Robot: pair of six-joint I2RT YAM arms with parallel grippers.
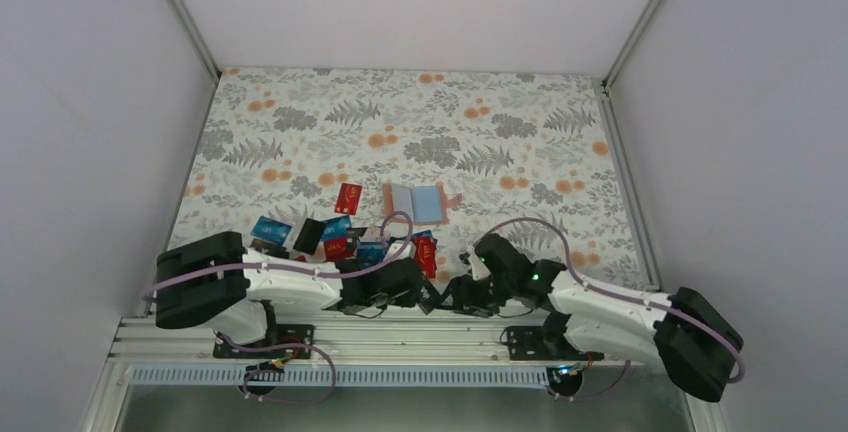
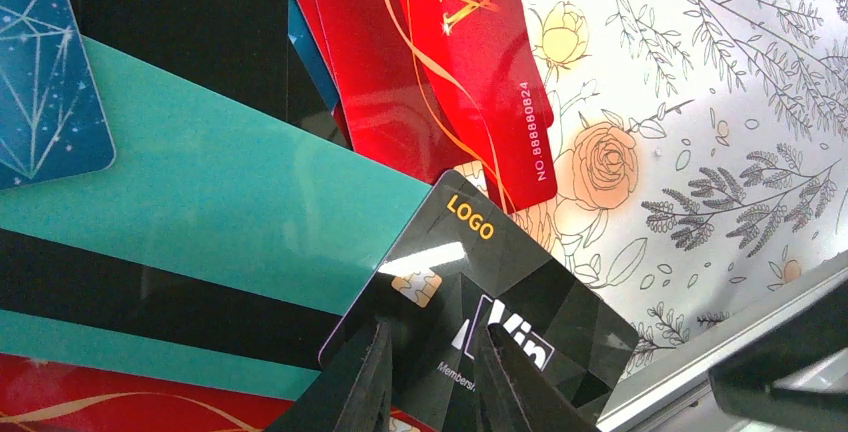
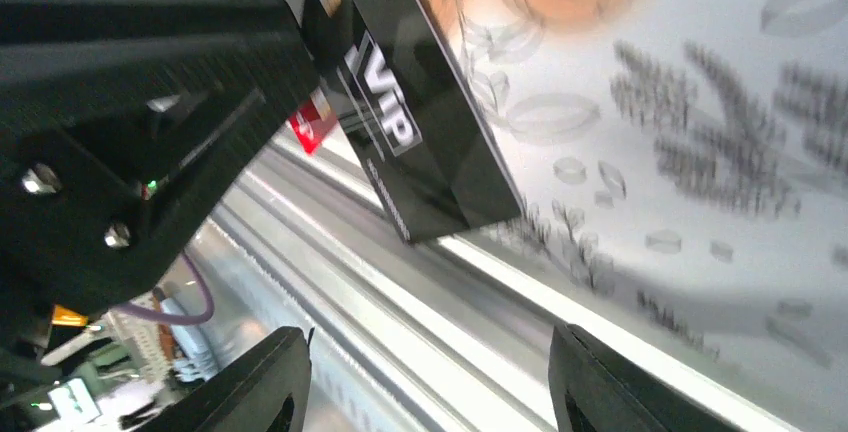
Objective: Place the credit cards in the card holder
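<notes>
Left wrist view is showing a black card (image 2: 500, 322) lying beneath the parted left gripper (image 2: 430, 377) fingers, overhanging the table edge (image 2: 700, 372) above the card pile (image 2: 200, 202), while the right gripper (image 3: 420, 382) is moving, spread, beside it; that overhang is risking a slip off the table, far from the card holder (image 1: 415, 200).

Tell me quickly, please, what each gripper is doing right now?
Left gripper: part open over the black card at its near edge.
Right gripper: open, holding nothing, facing the black card.
</notes>
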